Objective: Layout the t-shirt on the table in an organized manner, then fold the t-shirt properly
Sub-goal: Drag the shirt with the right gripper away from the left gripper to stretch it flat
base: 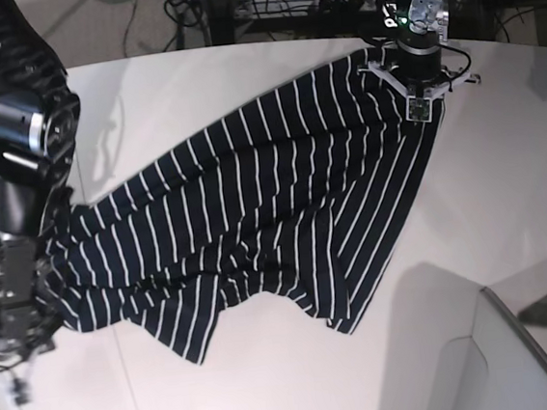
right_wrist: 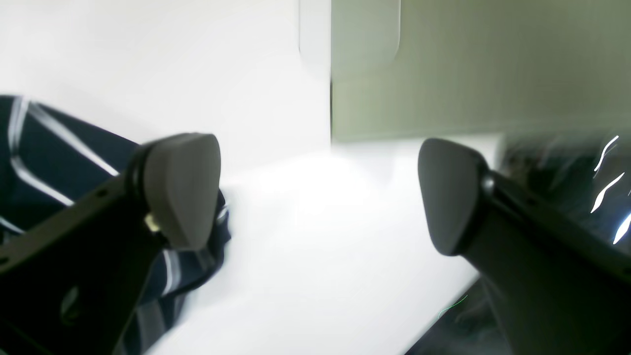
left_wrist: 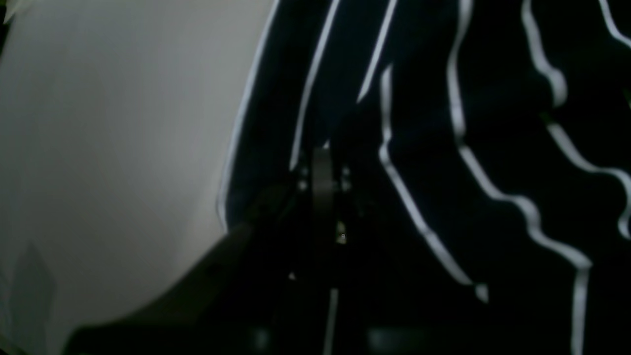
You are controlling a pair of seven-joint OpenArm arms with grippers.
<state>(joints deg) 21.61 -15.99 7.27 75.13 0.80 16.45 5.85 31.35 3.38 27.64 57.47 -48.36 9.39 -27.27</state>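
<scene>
The t-shirt (base: 255, 216) is spread out but crooked and still bumpy.

It lies slanted across the middle of the table (base: 505, 192), with soft waves along its lower edge and one side bunched up. At the shirt's far corner, the left gripper (base: 418, 94) is pinching the cloth with its claws pressed together. At the shirt's other end, the right gripper (right_wrist: 318, 197) has its claws spread wide and holds nothing; one gray pad (right_wrist: 182, 190) sits just beside the bunched cloth there. If the left gripper pulls alone, I think the shirt may slide and twist, because nobody holds the other end. The bumps could then get folded in and make a messy fold.
</scene>
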